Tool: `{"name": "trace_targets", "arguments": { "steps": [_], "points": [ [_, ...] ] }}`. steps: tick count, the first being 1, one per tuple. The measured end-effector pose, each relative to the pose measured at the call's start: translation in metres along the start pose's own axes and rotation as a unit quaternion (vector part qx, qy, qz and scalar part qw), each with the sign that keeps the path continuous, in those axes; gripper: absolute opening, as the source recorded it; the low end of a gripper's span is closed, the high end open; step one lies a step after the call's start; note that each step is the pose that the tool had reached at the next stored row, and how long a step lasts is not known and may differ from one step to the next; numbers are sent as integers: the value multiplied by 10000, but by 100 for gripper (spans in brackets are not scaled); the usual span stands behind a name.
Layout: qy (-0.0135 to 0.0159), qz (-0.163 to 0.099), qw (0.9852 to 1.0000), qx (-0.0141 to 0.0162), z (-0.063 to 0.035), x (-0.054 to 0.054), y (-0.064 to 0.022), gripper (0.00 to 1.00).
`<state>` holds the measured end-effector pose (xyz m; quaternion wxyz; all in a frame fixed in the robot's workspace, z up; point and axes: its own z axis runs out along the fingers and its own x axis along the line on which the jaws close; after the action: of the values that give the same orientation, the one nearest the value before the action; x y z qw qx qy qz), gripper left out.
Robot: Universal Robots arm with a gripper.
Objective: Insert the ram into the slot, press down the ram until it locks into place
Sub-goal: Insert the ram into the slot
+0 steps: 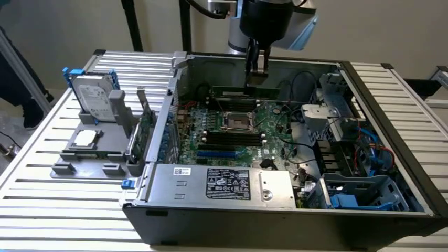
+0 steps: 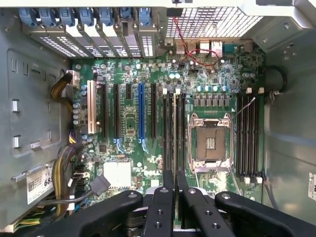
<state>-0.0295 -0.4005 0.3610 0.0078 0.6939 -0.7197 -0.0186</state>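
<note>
My gripper [image 1: 257, 75] hangs inside the open computer case, shut on the ram [image 1: 245, 93]. The ram is a long green stick held level, well above the motherboard [image 1: 269, 118]. In the wrist view the ram [image 2: 174, 133] appears edge-on as a thin line running out from between my black fingers [image 2: 166, 190], with the gripper [image 2: 175, 181] centred over it. It lines up over a group of parallel black slots [image 2: 167, 128] beside the silver CPU socket [image 2: 211, 143]. In the exterior view those slots [image 1: 227, 137] lie on the near side of the CPU socket [image 1: 234, 122].
A second group of black slots [image 2: 248, 133] lies on the other side of the socket. A blue slot [image 2: 141, 113] and cable bundles [image 2: 66, 163] are nearby. The power supply [image 1: 224, 184] spans the case front. On the exterior view's left a grey fixture [image 1: 84, 152] holds a hard drive [image 1: 94, 97] and an upright green card [image 1: 146, 126].
</note>
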Motion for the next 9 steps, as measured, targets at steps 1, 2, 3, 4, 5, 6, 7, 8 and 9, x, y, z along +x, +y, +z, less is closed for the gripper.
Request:
{"name": "trace_targets", "arguments": {
  "steps": [1, 2, 3, 4, 5, 6, 7, 8, 9],
  "points": [
    [-1, 6, 10000, 1, 20, 0, 2, 13],
    [-1, 10, 10000, 0, 38, 1, 4, 13],
    [0, 15, 10000, 0, 55, 1, 6, 13],
    [-1, 19, 10000, 0, 73, 1, 7, 13],
    [-2, 22, 10000, 0, 92, 2, 8, 13],
    [-2, 26, 10000, 1, 110, 2, 10, 13],
    [-2, 29, 10000, 1, 128, 3, 12, 13],
    [-1, 32, 10000, 1, 148, 3, 13, 13],
    [-2, 35, 10000, 1, 166, 3, 15, 13]
  ]
}}
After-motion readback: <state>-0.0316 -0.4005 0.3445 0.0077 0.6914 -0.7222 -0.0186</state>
